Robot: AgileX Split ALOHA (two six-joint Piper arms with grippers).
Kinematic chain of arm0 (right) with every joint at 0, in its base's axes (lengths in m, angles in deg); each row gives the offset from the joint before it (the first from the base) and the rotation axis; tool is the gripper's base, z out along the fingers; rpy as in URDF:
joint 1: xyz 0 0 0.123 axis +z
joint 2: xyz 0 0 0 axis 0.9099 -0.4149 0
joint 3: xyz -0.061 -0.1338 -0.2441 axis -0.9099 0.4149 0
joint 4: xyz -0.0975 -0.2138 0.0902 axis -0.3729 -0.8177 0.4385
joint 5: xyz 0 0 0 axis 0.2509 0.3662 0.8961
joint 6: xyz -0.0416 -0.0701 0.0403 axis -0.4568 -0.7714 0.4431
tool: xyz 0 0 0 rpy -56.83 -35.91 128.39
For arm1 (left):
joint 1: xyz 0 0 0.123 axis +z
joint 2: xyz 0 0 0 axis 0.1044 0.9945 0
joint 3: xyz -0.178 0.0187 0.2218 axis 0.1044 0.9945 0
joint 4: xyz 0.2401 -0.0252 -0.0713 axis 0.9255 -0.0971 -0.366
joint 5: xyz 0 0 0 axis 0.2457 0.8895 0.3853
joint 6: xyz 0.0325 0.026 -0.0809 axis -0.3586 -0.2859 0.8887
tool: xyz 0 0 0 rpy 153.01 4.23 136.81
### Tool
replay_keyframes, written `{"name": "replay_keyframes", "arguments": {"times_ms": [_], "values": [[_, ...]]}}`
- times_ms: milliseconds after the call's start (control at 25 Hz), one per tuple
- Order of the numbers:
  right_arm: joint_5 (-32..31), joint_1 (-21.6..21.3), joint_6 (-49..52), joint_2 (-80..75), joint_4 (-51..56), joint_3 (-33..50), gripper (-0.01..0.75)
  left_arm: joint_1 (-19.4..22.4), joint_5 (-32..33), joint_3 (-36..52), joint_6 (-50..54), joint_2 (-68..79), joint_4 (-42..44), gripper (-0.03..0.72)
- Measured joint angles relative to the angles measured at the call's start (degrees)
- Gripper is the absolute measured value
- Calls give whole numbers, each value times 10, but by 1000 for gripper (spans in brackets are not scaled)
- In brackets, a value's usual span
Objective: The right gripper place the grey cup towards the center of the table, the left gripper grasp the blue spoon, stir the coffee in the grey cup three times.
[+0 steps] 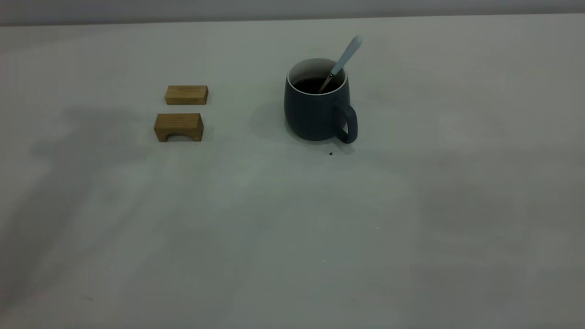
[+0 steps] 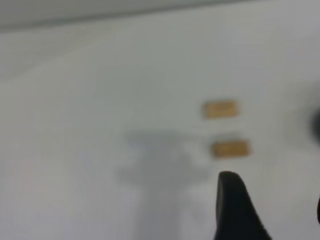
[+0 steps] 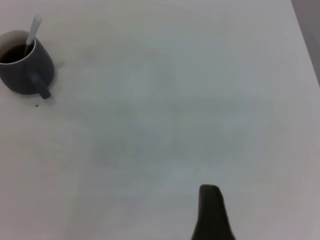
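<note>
The bench [image 1: 292, 228] carries all items; neither arm appears in the exterior view. The grey cup [image 1: 316, 106] stands upright near the bench centre, handle turned toward the right arm's side. Two wooden blocks, one flat [image 1: 186, 95] and one arched [image 1: 178, 127], lie well apart from the cup, on the left arm's side. The coffee [image 1: 316, 85] fills the cup partway. The blue spoon [image 1: 346, 57] leans in the cup, bowl submerged, handle resting on the rim and rising toward the right arm's side. A small dark speck [image 1: 330, 153] lies just beside the cup base.

The left gripper [image 2: 235, 210] shows one dark finger and a sliver of the other; the blocks lie ahead of the first and a dark edge, probably the cup, sits off to one side. The right gripper [image 3: 212, 215] shows a single finger, with the cup far ahead of it. Both sets of fingers are open; nothing is seen held.

Judged from the layout, cup placement and stirring appear complete, or stirring has not started. If stirring remains, the left fingers must reach past the blocks to the spoon handle and close on it above the rim without tipping the cup.
</note>
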Motion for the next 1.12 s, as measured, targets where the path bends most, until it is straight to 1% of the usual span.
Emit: {"name": "replay_keyframes", "arguments": {"times_ms": [160,360,440,560,640,720,960,1120], "values": [[0,0,0,0,0,0,582,0,0,175,56,-120,59,464],[0,0,0,0,0,0,582,4,0,392,78,-272,80,464],[0,0,0,0,0,0,582,27,0,465,83,-328,72,464],[0,0,0,0,0,0,582,92,-3,564,90,-434,50,464],[0,0,0,0,0,0,582,122,-3,604,82,-501,35,464],[0,0,0,0,0,0,582,138,-3,629,62,-570,20,464],[0,0,0,0,0,0,582,140,-3,672,34,-745,5,464],[0,0,0,0,0,0,582,140,-13,710,27,-831,-9,464]]}}
